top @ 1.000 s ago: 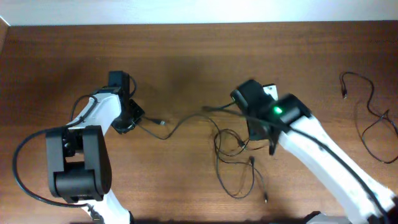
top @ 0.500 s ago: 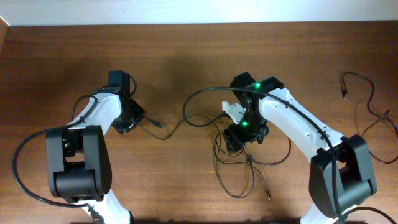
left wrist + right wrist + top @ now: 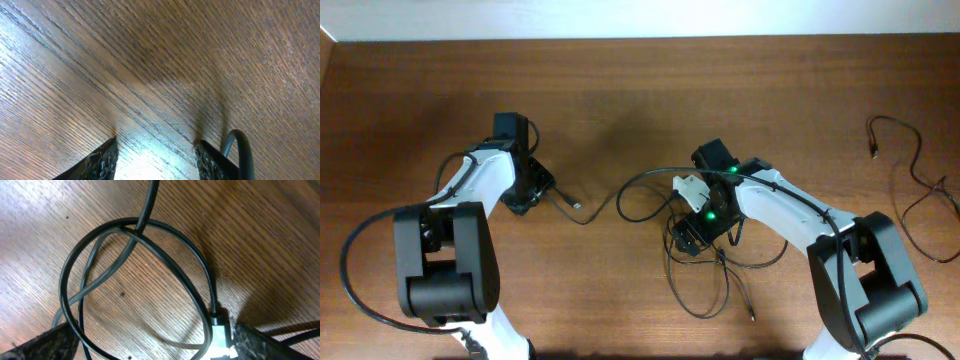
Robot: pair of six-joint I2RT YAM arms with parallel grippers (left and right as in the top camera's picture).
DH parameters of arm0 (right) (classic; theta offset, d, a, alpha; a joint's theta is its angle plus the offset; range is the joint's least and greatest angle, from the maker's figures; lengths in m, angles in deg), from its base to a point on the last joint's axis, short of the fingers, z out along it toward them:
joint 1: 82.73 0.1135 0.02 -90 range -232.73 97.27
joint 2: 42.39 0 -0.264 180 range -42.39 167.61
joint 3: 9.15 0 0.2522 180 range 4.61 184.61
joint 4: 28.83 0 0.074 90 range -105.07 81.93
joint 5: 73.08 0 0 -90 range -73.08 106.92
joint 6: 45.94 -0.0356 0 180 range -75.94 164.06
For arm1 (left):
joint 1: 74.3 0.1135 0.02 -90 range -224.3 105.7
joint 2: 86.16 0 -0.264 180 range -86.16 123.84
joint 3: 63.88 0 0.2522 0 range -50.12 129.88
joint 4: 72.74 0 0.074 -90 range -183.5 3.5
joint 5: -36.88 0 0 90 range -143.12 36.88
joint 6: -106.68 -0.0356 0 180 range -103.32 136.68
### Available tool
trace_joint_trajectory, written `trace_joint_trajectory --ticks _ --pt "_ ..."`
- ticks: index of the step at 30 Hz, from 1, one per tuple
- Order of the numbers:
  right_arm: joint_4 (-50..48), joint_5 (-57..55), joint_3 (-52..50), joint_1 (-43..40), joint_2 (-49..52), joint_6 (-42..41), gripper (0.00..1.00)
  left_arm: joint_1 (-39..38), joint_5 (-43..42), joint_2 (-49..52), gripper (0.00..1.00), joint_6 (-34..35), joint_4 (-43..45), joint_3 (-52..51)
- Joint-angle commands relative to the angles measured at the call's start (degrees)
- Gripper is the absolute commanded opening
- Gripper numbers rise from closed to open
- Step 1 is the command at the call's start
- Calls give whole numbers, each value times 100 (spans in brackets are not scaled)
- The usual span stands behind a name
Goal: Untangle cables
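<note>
The wooden table (image 3: 620, 90) has the cable bundle (image 3: 700, 262) lying right of centre, a knot of thin black loops. The right gripper (image 3: 688, 235) hangs low over the bundle's upper edge. In the wrist view its fingers (image 3: 40, 347) are spread wide, with the loops lying flat on the wood between them and nothing clamped. A small plug (image 3: 220, 324) with a pale tip sits just beside the right-hand finger.

One strand (image 3: 588, 221) runs out of the bundle leftward to the left gripper (image 3: 532, 188), which sits down at the table surface. Its fingers (image 3: 95, 162) are apart with bare wood between them, and the black cable curves just outside one finger, not in the gap. A separate loose cable (image 3: 917, 182) lies well apart at the far right edge.
</note>
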Motion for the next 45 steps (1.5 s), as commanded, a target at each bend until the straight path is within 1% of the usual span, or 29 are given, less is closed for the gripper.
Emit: trace_joint_trajectory --ticks 1,6,7,8,9,10,11,13,14,20,22,23,24,25,26,30,33,34,35,36,40,42,43,44,45 --pt "-63 83 -79 4 -57 48 91 -42 -68 20 53 15 22 -57" --pt "-208 85 -79 35 -52 44 91 -52 -68 22 53 13 37 -57" --pt "-227 85 -79 70 -52 44 86 -52 -68 20 53 13 35 -57" --pt "-251 83 -79 81 -52 44 79 -52 -68 20 53 13 37 -57" --pt "-286 83 -81 81 -52 44 64 -52 -68 22 53 13 35 -57" --pt "-323 83 -81 79 -52 44 53 -52 -68 22 53 13 37 -57" --pt "-350 81 -81 79 -52 44 48 -52 -70 22 53 13 35 -57" --pt "-348 37 -81 74 -52 46 40 -52 -70 22 54 15 37 -57" --pt "-354 37 -81 74 -52 46 39 -52 -68 22 53 13 37 -57" --pt "-343 44 -81 74 -52 44 23 -52 -70 22 53 15 37 -57" --pt "-341 52 -81 74 -52 44 14 -52 -70 22 53 15 39 -57" --pt "-328 70 -81 74 -52 44 12 -52 -72 20 53 15 39 -57" --pt "-280 87 -81 74 -52 44 4 -52 -70 20 53 15 39 -57" --pt "-227 87 -81 74 -52 -70 4 -52 -70 22 53 15 39 -57" --pt "-120 146 -79 74 -52 -389 4 -52 -70 22 53 15 39 -57" --pt "160 1641 120 68 -203 -387 4 -52 -133 22 53 15 42 -57" --pt "667 2361 807 70 -859 -385 4 -52 -133 22 52 13 42 -57" --pt "837 2542 1156 70 -1274 -387 4 -52 -133 22 52 15 42 -57" --pt "881 2629 1298 70 -1497 -387 4 -52 -136 22 52 15 42 -57" --pt "883 2726 1486 74 -1934 -387 4 -52 -136 22 52 15 42 -57" --pt "789 2686 1681 70 -3556 -387 4 -52 -177 22 52 13 39 -57" --pt "713 2435 1681 70 -4282 -389 4 -52 -177 22 52 15 42 -57" --pt "695 2046 1681 70 -4752 -387 4 -52 -175 20 52 13 42 -57" --pt "702 1733 1681 70 -4957 -387 4 -52 -175 22 52 15 42 -57" --pt "728 918 1681 70 -5320 -391 4 -52 -175 20 52 15 39 -57"
